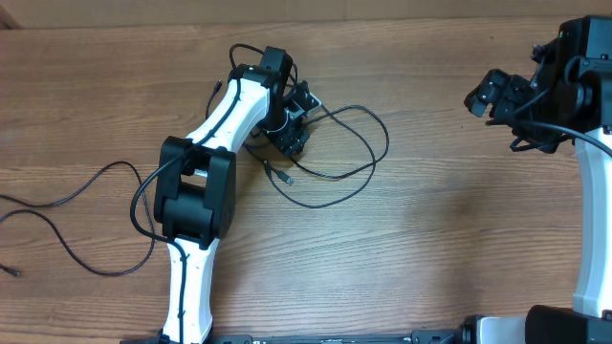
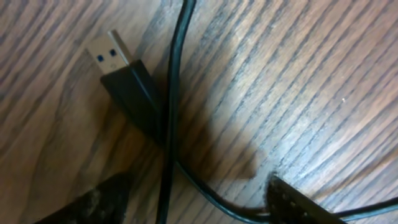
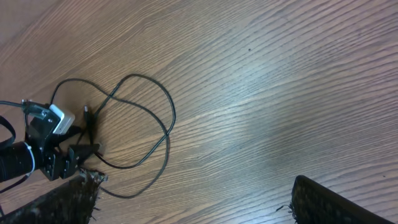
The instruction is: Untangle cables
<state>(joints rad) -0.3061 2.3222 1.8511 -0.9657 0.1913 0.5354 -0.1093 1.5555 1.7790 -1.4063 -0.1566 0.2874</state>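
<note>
Close under the left wrist camera lies a black plug with a shiny silver end, flat on the table. One of the cables runs right across the back of the plug, where the plug's own thin cable begins, so the two touch and cross. The left gripper hangs low over this spot. Its fingers are apart, one on each side of the crossing, and nothing is pinched between them.

The cables look thin, light and floppy. I think they will bend and slide easily, and pulling one will drag the others along. The plug is the hard part, so it looks like the best place to take hold. A thin, smooth cable could slip out of the fingers.

From above, the knot sits near the middle of the table, under the left gripper. Big loose loops spread out to its right. Another cable lies well apart on the left side. The left arm hides part of the knot from above. Its own thicker wire runs close by and could be grabbed by mistake.

The right gripper is far off to the right, wide open and empty.
</note>
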